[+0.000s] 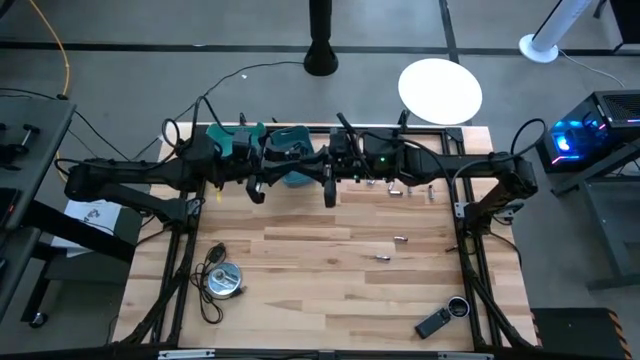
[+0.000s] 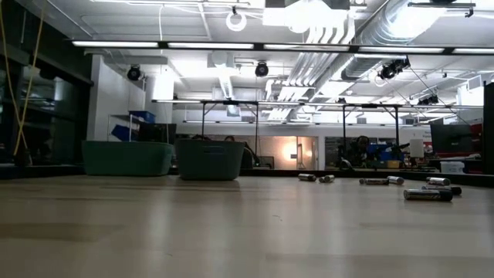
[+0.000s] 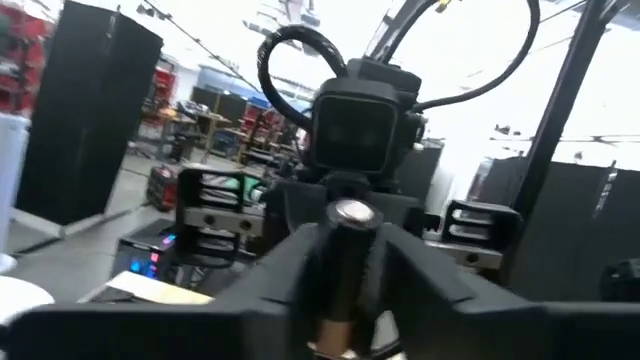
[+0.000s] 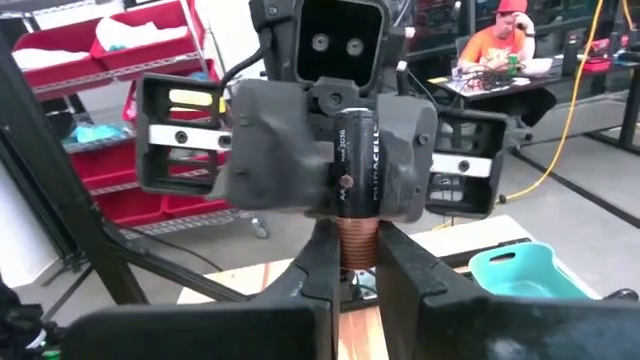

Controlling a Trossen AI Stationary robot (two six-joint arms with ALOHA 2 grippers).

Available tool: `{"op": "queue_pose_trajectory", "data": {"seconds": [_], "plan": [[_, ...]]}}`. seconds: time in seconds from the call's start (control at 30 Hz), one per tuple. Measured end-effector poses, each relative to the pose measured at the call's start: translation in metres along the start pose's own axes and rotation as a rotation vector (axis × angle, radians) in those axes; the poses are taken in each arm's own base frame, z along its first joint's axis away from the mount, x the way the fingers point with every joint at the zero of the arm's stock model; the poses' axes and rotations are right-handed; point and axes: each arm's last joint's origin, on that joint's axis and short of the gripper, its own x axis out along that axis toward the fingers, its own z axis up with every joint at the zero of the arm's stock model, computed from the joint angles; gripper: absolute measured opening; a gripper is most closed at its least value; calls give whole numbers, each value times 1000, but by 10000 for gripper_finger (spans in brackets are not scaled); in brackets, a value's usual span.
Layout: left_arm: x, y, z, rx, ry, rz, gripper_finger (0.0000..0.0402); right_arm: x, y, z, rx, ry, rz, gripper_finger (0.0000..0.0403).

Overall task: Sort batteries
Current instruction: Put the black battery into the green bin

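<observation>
Right wrist view has our right gripper [image 4: 350, 262] pinching one battery [image 4: 356, 190] upright, the left gripper [image 4: 330, 155] closing around it (midair handover), so we release only once it clamps.

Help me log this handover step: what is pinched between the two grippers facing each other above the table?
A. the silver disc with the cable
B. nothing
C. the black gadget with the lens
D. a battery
D: the right wrist view shows a copper-and-black battery standing between the right gripper fingers and the left gripper facing it.
</observation>
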Motion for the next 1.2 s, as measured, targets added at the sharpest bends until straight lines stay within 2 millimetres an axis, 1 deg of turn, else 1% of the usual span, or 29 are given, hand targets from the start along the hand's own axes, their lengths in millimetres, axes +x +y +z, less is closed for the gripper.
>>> {"op": "queue_pose_trajectory", "data": {"seconds": [0.07,0.17,0.23,0.33,0.4,0.47,0.57,0.63,0.67,0.77,0.83,0.9,1.07,1.13,1.2], "plan": [[-1,1,1,25,-3,9,38,0,0,0,7,-3,-4,39],[-2,5,2,26,0,28,36,0,-1,0,19,-10,-45,74],[-6,9,5,37,12,52,36,-1,-2,2,13,-16,-64,103],[-18,17,14,74,25,136,36,-8,-2,8,-22,-35,-95,146],[-30,23,22,107,23,220,36,-17,-2,14,-43,-30,-118,170],[-44,30,31,135,7,351,36,-27,-2,20,-53,-24,-152,188],[-65,50,29,190,96,708,36,-42,-3,26,-56,2,-207,202],[-78,70,19,204,228,950,36,-51,-4,29,-48,17,-236,205],[-85,81,13,186,307,1033,36,-54,-4,30,-38,26,-241,205],[-101,111,-8,45,548,1180,36,-60,-4,30,-5,52,-251,206],[-105,129,-17,3,659,1254,37,-60,-4,29,2,63,-253,206],[-105,147,-25,8,739,1303,56,-59,-4,27,15,70,-255,206],[-96,188,-37,43,799,1317,140,-59,-4,26,17,84,-258,206],[-95,199,-44,-3,844,1301,164,-60,-4,25,16,91,-257,206],[-94,205,-46,-63,864,1274,182,-64,-1,26,20,98,-252,206]]}}
